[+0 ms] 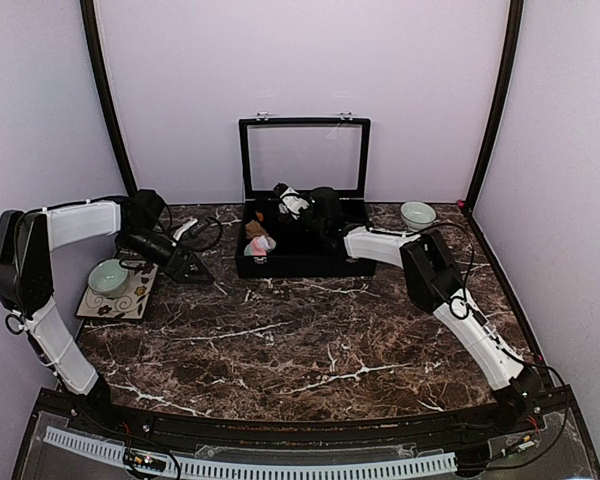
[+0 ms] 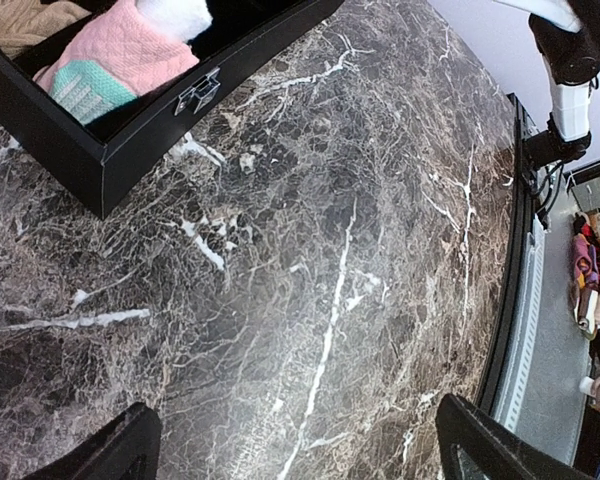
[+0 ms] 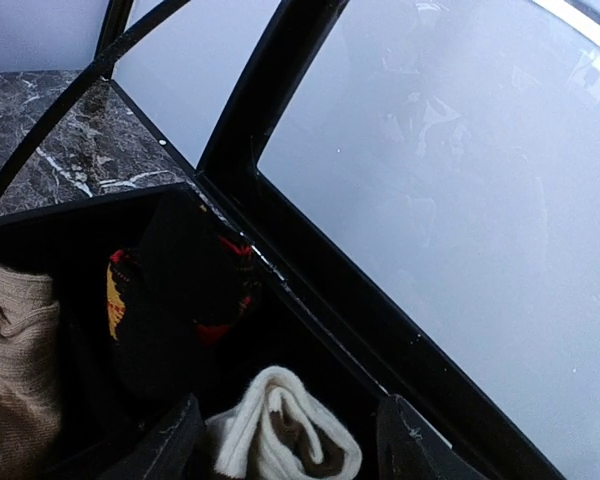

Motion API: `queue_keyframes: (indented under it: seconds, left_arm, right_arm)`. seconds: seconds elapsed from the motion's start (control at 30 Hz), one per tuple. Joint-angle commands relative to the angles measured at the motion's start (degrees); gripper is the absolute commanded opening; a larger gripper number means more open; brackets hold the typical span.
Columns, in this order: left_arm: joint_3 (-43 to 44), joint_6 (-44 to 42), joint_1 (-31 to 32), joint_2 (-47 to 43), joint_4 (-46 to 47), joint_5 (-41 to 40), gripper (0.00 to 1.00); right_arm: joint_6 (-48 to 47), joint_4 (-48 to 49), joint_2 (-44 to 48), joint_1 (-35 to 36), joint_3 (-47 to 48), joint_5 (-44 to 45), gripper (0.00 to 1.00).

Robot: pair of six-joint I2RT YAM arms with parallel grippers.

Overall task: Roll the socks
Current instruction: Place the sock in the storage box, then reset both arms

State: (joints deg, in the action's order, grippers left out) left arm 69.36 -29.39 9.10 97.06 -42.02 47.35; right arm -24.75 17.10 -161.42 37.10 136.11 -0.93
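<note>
A black box (image 1: 300, 268) is sitting at the back of the marble table (image 1: 310, 340), its glass lid (image 1: 305, 158) standing upright. Inside the box, a tan bundle (image 3: 15, 370) is lying at the left, and a black sock (image 3: 180, 290) with red and yellow marks is resting beside it. A pale bowl (image 1: 417, 214) is sitting just right of the box. Well left of the box, a green bowl (image 1: 107, 277) is resting on a patterned mat (image 1: 130, 300).

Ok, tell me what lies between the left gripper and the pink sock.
Left wrist view: bare table, then the box's front wall before the pink sock.
</note>
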Motion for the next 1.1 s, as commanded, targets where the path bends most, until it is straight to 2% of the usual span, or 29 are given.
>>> queue_keyframes:
  seconds: [0.0, 0.17, 0.3, 0.37, 0.4, 0.53, 0.63, 0.73, 0.83, 0.97, 1.07]
  left_arm:
    - [-0.6, -1.4, -0.9, -2.6, -2.4, 0.4, 0.99]
    - [-0.1, -2.0, -2.2, -3.5, -3.3, -0.5, 0.99]
    - [0.4, -2.6, -3.7, -5.0, -4.1, -1.2, 0.99]
    - [0.1, -2.6, -4.6, -6.0, -3.6, -1.7, 0.99]
    - [-0.3, -2.4, -5.1, -6.5, -2.9, -2.2, 0.99]
    - [-2.2, -0.3, -6.6, -9.2, 1.6, -5.4, 0.99]
    - [-3.8, 1.2, -7.8, -11.4, 5.6, -8.1, 0.99]
    - [-7.5, 3.4, -10.2, -13.3, 14.6, -11.0, 0.99]
    - [-13.3, 5.5, -13.9, -14.3, 25.6, -13.0, 0.99]
    - [-22.6, 12.1, -20.1, -15.7, 45.4, -12.9, 0.99]
    - [-29.5, 16.3, -23.1, -16.9, 59.0, -9.4, 0.99]
  right_arm:
    - [2.1, 2.1, 4.9, 0.0, -5.1, 0.6, 0.61]
    - [5.8, 2.6, 9.9, 0.0, -7.2, -0.6, 0.61]
    - [10.0, 2.6, 16.9, -0.1, -11.5, -1.9, 0.71]
    - [12.5, 2.6, 21.8, -0.1, -16.3, -2.5, 0.95]
    - [14.0, 2.8, 24.5, -0.2, -19.2, -2.7, 0.99]
    - [18.8, 5.9, 37.7, -0.8, -35.0, -0.8, 1.0]
    - [23.2, 8.4, 47.6, -1.6, -49.3, 4.9, 1.0]
    - [28.5, 10.6, 58.2, -3.3, -64.1, 12.4, 1.0]
    - [33.4, 11.1, 67.8, -5.1, -79.8, 24.4, 1.0]
    - [40.4, 9.1, 77.4, -9.2, -92.8, 42.2, 1.0]
    - [41.4, 10.1, 82.0, -12.3, -101.0, 48.9, 1.0]
